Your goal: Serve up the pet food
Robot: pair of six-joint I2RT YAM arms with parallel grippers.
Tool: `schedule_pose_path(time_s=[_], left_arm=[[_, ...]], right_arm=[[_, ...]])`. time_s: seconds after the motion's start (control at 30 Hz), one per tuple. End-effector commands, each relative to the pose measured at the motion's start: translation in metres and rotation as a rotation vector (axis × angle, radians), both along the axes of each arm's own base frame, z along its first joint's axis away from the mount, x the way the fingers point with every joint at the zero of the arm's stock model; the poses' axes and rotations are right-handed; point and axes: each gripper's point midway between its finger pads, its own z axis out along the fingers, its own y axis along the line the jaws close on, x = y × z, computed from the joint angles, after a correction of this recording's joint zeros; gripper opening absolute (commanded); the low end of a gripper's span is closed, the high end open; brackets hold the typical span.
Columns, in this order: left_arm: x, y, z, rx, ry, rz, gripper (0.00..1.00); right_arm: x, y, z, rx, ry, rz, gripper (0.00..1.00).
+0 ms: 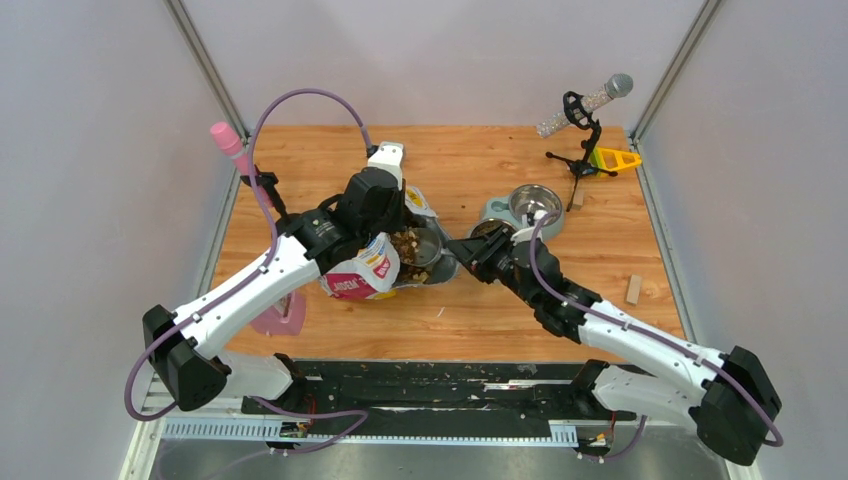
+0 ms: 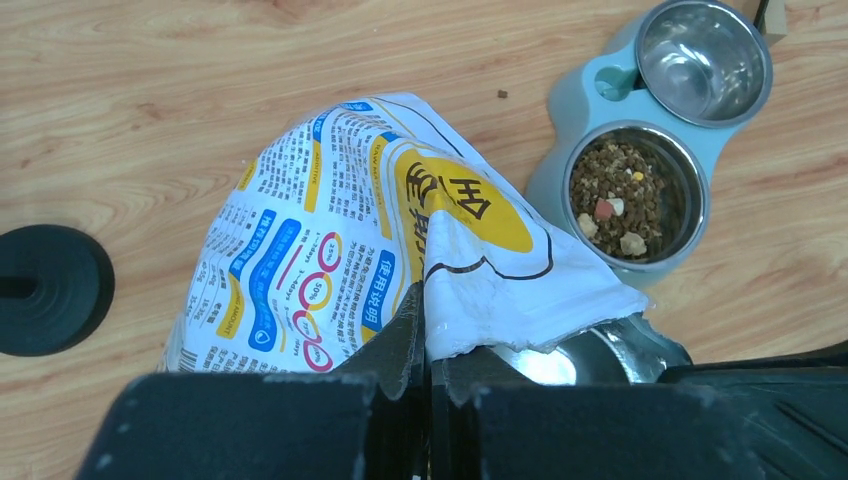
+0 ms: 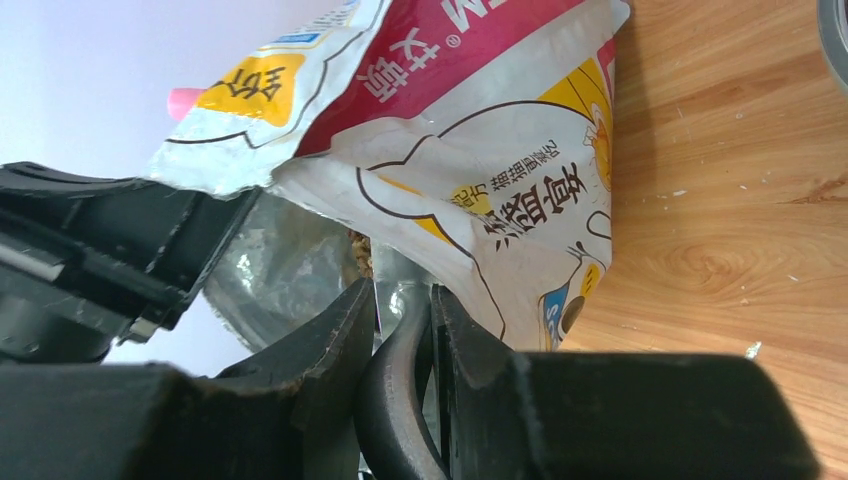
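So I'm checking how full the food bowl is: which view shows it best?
Left wrist: the food bowl lies unobstructed, seen from above, pet food covering its bottom. The top view shows it small, partly behind the right arm. The right wrist shows mostly the bag.

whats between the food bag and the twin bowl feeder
The right end effector, closed on the scoop and reaching into the bag; the top view shows it.
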Motion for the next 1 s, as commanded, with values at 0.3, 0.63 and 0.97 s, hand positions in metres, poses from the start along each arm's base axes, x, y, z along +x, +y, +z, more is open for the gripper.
schedule_pose_path(time_s=[0.3, 0.63, 0.97], left_arm=[[0.003, 0.014, 0.057, -0.114, -0.163, 0.06, 0.0], [0.001, 0.013, 0.062, -0.14, -0.175, 0.054, 0.0], [0.0, 0.014, 0.059, -0.128, -0.156, 0.059, 0.0]], right_arm=[[-0.013, -0.042, 0.052, 0.204, -0.129, -0.099, 0.0], [-0.012, -0.036, 0.044, 0.279, -0.087, -0.065, 0.0], [-0.017, -0.058, 0.02, 0.257, -0.009, -0.091, 0.0]])
